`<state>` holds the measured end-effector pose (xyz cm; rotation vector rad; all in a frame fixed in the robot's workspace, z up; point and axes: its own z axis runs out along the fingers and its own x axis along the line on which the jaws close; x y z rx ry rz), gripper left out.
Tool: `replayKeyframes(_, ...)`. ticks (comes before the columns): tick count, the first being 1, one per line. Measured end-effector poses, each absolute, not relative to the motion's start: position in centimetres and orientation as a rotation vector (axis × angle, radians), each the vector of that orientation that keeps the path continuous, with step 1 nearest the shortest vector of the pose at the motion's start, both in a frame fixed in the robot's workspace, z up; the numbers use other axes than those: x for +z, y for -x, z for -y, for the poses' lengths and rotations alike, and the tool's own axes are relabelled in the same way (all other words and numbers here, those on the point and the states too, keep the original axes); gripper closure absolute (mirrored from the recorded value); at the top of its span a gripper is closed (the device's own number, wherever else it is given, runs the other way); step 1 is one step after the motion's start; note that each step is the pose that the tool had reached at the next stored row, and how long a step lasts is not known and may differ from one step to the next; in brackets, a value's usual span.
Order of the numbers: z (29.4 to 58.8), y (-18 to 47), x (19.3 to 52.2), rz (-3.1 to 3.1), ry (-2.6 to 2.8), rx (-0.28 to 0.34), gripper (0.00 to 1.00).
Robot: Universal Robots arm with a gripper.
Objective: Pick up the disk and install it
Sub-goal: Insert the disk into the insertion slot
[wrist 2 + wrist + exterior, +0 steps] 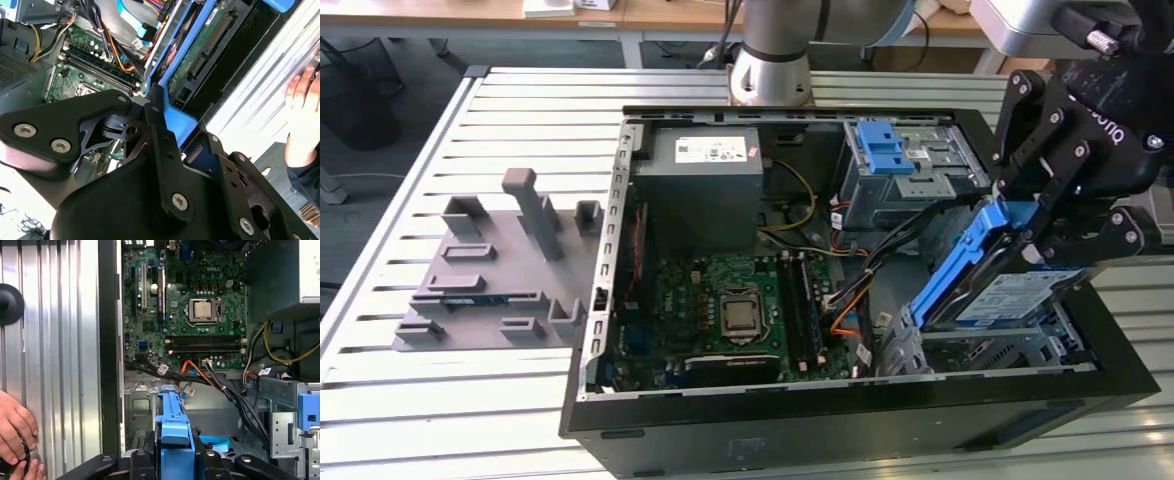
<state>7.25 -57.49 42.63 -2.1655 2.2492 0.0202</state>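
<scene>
The disk (1007, 292), a silver drive with a white and blue label in blue side rails, hangs tilted with its low end in the metal bay (947, 352) at the open computer case's near corner, on the exterior view's right. My black gripper (1051, 232) is shut on the disk's upper end, across the blue rails. In the first wrist view a blue rail (172, 426) runs out from between the fingers (210, 460) toward the bay's floor. In the second wrist view the disk's green circuit-board underside (200, 47) and blue rail (175, 117) show beyond the gripper's linkages.
Inside the case (854, 410) lie the motherboard (736, 310), a grey power-supply box (704, 185), a drive cage with a blue latch (891, 152) and loose cables (854, 290). A grey fixture plate (494, 275) sits on the slatted table. A person's hand (15, 432) rests beside the case.
</scene>
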Motion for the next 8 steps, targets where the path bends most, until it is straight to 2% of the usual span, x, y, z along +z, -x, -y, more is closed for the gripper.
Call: replayKeyframes(8,57.49,-7.25,42.19,-2.249,2.166,0.02,0.64)
